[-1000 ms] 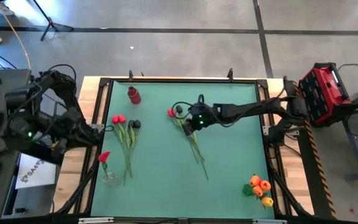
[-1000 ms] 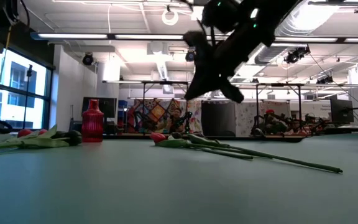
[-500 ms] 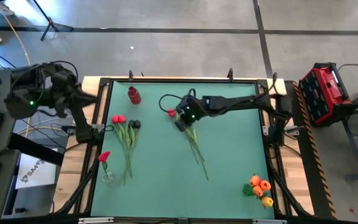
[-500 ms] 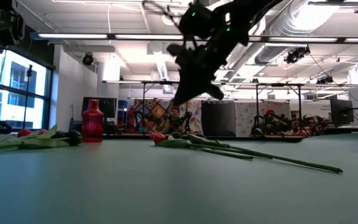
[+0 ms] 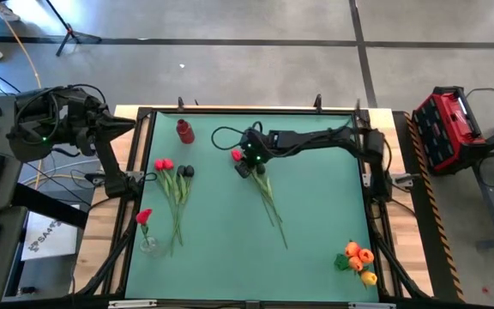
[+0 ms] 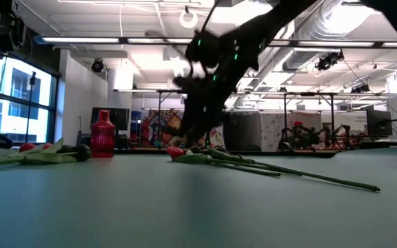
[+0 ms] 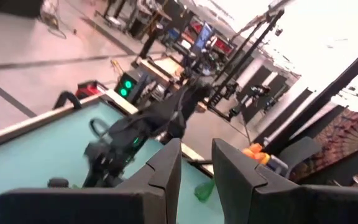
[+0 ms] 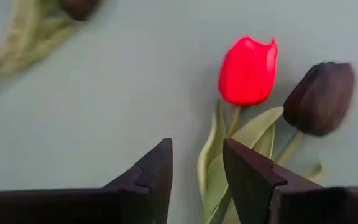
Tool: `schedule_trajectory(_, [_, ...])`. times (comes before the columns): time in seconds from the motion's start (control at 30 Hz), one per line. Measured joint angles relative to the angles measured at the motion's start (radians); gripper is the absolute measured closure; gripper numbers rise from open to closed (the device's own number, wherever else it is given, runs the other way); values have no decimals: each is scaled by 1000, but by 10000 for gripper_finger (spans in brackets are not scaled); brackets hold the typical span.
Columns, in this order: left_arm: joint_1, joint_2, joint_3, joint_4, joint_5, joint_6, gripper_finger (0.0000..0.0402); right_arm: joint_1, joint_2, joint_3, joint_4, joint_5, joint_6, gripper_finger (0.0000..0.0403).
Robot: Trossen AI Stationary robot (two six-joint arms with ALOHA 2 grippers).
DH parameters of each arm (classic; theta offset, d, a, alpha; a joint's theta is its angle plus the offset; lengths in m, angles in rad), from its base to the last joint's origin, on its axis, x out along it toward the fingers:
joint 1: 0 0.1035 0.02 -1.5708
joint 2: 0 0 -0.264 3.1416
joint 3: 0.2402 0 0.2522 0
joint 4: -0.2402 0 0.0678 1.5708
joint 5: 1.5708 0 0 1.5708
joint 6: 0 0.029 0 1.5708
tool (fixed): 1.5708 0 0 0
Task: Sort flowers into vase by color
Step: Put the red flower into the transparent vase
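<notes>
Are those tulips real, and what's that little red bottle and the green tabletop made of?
The red tulip and the black tulip look artificial, likely fabric or plastic: smooth, evenly coloured heads with a slight sheen. The red bottle looks like ribbed plastic or glass, hard to tell which. The green tabletop appears to be a matte mat, flat and without glare.

no readable text, labels, brands or numbers that we can make out in any view, sheet of paper (image 5: 43, 237) beside the table carries print, too small to read
</notes>
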Motion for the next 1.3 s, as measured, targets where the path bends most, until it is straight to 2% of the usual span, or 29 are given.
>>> schedule_trajectory(0.13, [0, 5, -1, 12, -7, 28, 323, -27, 60, 23, -12, -88, 6, 270])
schedule_trajectory(0.43, [0, 7, -3, 9, 8, 90, 323, -38, 63, 31, -12, 15, -52, 270])
schedule_trajectory(0.7, [0, 6, -3, -3, 2, 140, 323, -49, 93, 73, 44, -10, -190, 270])
schedule_trajectory(0.83, [0, 6, -15, -4, -15, 142, 323, -35, 176, 168, -91, 9, -183, 270])
schedule_trajectory(1.03, [0, 6, -73, -3, -4, 68, 323, 8, 213, 265, -294, 166, -154, 270])
schedule_trajectory(1.2, [0, 6, -127, -3, 3, 12, 323, 24, 208, 313, -396, 170, -127, 270])
schedule_trajectory(1.3, [6, 6, -149, -4, 4, -10, 323, 29, 206, 332, -400, 172, -113, 272])
